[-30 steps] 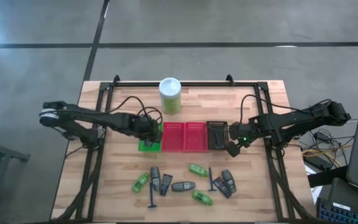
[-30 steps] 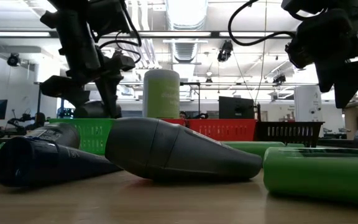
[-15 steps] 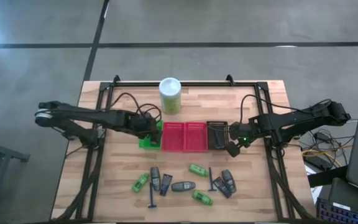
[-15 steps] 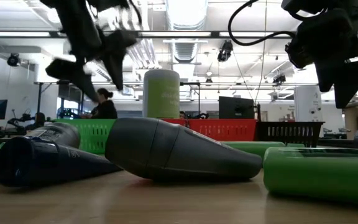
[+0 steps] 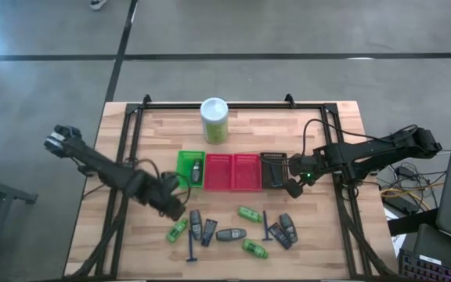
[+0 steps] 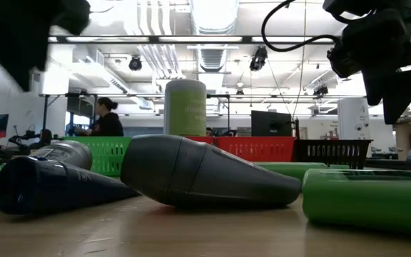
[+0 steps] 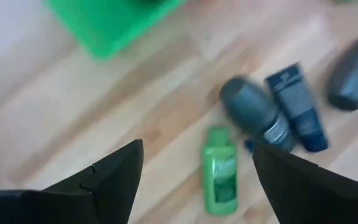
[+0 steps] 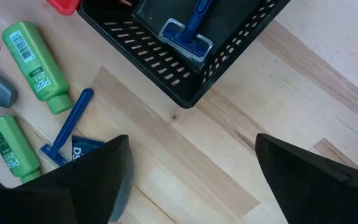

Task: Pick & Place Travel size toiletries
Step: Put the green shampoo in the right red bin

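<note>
Several toiletries lie on the table's near part: green bottles (image 5: 177,229) (image 5: 249,213), dark grey bottles (image 5: 229,234) (image 6: 205,171), dark packets (image 5: 210,231) and blue T-shaped sticks (image 5: 265,227). One grey bottle (image 5: 196,171) lies in the green basket (image 5: 183,159). My left gripper (image 5: 171,205) (image 7: 197,149) hangs open above the table, just beyond a green bottle (image 7: 221,177) and a grey one (image 7: 253,112). My right gripper (image 5: 294,184) (image 8: 191,140) is open at the near right corner of the black basket (image 8: 185,74), which holds a blue stick (image 8: 188,34).
A tall white-and-green canister (image 5: 214,119) stands beyond the baskets. Two red baskets sit between the green and black ones (image 5: 273,170). Bare wood lies near the left and right edges. A person (image 6: 105,118) stands in the room behind.
My left gripper has risen from the green basket and swung toward the table's near edge, ending over the row of toiletries. A grey bottle now shows in the green basket where the gripper stood.
</note>
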Tool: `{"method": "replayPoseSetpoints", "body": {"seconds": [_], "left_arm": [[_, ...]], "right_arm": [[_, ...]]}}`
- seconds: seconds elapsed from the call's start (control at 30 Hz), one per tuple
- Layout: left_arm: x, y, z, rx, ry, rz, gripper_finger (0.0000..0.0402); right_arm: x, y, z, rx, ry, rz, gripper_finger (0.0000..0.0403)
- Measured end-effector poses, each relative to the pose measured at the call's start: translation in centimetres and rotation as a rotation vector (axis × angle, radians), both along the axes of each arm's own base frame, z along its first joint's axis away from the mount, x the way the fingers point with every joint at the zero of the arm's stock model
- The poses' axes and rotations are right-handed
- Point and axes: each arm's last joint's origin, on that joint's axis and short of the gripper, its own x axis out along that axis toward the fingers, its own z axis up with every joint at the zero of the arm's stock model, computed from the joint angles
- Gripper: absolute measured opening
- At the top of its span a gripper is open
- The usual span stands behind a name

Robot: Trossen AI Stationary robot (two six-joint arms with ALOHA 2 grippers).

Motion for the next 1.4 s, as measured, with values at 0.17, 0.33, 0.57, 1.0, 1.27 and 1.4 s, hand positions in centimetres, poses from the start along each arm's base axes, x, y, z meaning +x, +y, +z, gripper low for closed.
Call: {"method": "replayPoseSetpoints", "body": {"seconds": [0.17, 0.33, 0.57, 1.0, 1.27, 1.4], "left_arm": [[-0.5, -2.7, -2.3, -0.055, 0.088, 0.016, 0.0307], [1.2, -4.9, -4.4, -0.159, 0.101, -0.003, 0.0307], [2.8, -6.3, -6.8, -0.179, 0.242, -0.01, 0.0307], [3.9, -7.1, -7.9, -0.138, 0.238, -0.023, 0.0307], [4.0, -7.5, -8.5, -0.139, 0.241, -0.04, 0.0307], [3.7, -7.8, -8.9, -0.129, 0.252, -0.054, 0.0307]], "right_arm": [[0.0, 0.0, 0.0, -0.005, -0.003, 0.021, 0.0356], [0.0, 0.0, 0.0, -0.007, -0.004, 0.032, 0.0359], [0.0, 0.0, 0.0, -0.006, -0.003, 0.036, 0.0356], [0.0, 0.0, 0.0, -0.002, -0.003, 0.051, 0.0347], [0.0, 0.0, 0.0, -0.003, -0.003, 0.055, 0.0359], [0.0, 0.0, 0.0, -0.003, -0.003, 0.055, 0.0352]]}}
